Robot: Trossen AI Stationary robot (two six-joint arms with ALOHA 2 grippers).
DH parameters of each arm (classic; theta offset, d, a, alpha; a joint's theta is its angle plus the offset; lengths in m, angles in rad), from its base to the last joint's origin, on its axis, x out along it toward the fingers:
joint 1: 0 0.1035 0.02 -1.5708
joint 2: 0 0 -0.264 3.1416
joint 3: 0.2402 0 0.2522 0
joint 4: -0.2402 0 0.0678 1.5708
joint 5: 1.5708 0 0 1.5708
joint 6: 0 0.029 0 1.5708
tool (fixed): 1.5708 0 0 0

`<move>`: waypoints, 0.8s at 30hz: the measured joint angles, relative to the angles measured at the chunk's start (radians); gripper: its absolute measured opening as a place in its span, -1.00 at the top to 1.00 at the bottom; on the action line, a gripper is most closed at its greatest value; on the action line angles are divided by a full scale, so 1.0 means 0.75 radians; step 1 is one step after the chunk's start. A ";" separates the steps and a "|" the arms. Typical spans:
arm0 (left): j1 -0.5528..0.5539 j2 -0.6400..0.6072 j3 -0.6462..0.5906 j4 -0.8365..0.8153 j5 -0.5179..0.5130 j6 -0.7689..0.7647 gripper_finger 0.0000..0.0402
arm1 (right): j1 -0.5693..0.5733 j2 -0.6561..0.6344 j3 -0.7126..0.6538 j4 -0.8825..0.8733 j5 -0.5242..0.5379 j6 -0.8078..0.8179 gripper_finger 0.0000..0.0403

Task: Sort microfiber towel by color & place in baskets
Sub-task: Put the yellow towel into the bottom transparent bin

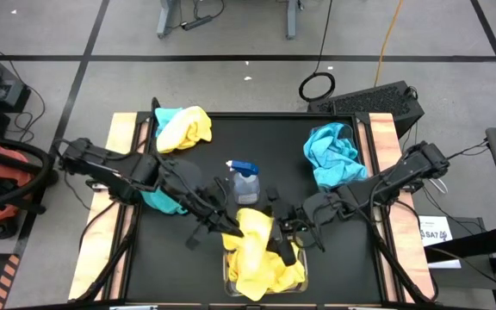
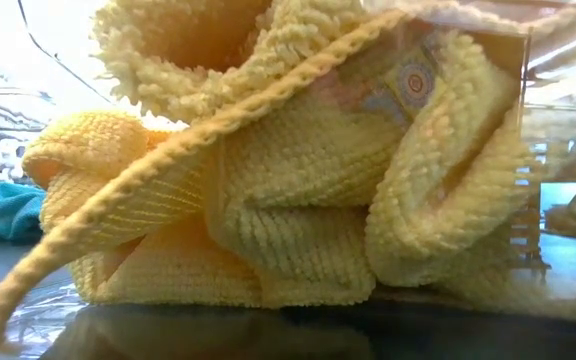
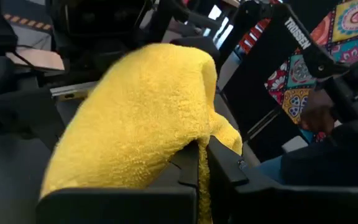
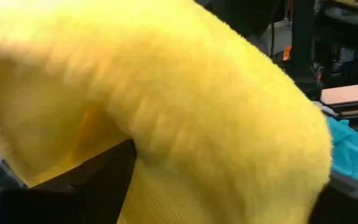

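The left (image 1: 231,226) tool, not the right (image 1: 275,234), pinches one yellow towel (image 1: 255,226).

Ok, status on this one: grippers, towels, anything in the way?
Left gripper and right gripper both at a yellow towel over the front bin. Bin holds yellow towels. Spray bottle stands just behind.

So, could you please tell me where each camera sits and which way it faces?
High view: overhead, looking down; both arms meet over the yellow towel above the near basket.
Low view: tabletop height, facing that basket's towels; no arm visible.
Left wrist view: past its fingers, the yellow towel.
Right wrist view: yellow towel fills it.
All share yellow towel.
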 joint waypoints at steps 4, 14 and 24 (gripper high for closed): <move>-0.010 0.041 0.000 -0.006 0.000 0.000 0.91 | 0.023 0.006 0.000 0.011 0.002 -0.001 -0.40; -0.081 0.091 -0.002 0.107 -0.088 0.137 0.64 | 0.066 0.006 0.001 -0.046 -0.032 0.048 0.82; -0.132 0.077 0.000 0.126 -0.176 0.164 -0.23 | 0.182 0.005 0.002 -0.275 -0.072 0.248 0.94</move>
